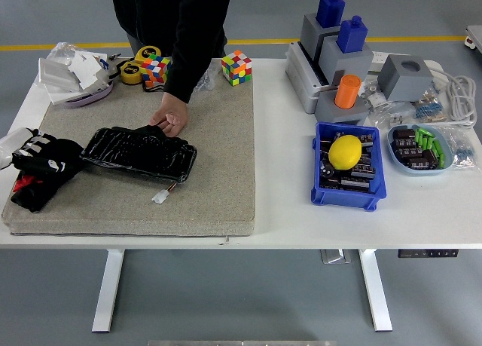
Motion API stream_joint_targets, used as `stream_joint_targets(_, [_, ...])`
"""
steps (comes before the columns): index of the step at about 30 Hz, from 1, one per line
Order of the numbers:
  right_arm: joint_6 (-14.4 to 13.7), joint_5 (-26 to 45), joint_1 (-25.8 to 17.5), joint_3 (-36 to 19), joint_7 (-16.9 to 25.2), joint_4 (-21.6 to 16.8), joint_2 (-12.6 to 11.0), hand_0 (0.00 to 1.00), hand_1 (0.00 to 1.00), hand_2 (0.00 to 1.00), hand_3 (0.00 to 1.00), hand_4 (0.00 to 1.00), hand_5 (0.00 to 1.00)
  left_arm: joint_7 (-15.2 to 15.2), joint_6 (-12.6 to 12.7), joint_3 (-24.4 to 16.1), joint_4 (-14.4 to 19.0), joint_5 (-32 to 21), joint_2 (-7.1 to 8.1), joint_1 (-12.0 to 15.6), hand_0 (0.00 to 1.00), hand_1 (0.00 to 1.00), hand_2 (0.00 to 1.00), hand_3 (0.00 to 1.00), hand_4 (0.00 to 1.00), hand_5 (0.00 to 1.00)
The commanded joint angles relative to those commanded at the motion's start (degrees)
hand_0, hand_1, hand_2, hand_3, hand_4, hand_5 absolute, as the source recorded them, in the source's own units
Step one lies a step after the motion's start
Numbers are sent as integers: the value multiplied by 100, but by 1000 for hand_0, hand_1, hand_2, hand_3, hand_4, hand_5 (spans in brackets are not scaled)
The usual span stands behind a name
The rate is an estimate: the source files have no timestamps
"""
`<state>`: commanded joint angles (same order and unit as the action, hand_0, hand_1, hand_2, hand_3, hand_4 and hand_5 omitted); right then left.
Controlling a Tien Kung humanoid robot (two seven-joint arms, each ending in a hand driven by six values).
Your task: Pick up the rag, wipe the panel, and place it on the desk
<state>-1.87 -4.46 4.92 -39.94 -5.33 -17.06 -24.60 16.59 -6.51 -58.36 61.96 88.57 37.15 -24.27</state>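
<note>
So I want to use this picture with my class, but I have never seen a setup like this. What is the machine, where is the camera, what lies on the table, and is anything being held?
The camera sits high on a humanoid robot, looking down over a white table. Only the robot's left hand shows, at the left edge, black with five fingers, lying on a black rag; whether it grips the rag is unclear. Its right hand is out of view. A person across the table steadies a shiny black panel on a grey mat with one hand. To the right stands a blue bin holding a yellow lemon, and two puzzle cubes lie at the back.
</note>
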Motion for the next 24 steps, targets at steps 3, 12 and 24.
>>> stream_joint_targets(3, [3,4,-9,4,3,-1,-2,728,680,683,593,998,512,-36,26,13,-37,54,-25,1,576,691,730,812,998,384])
stream_joint_targets(12, [12,38,-15,50,13,-3,-13,729,680,683,594,998,516,-122,136,52,-139,142,-82,33,589,714,738,814,998,354])
stream_joint_targets(24, [15,46,-15,59,21,-6,-28,728,681,683,597,998,520,-200,251,88,-116,141,-99,45,513,615,603,800,998,262])
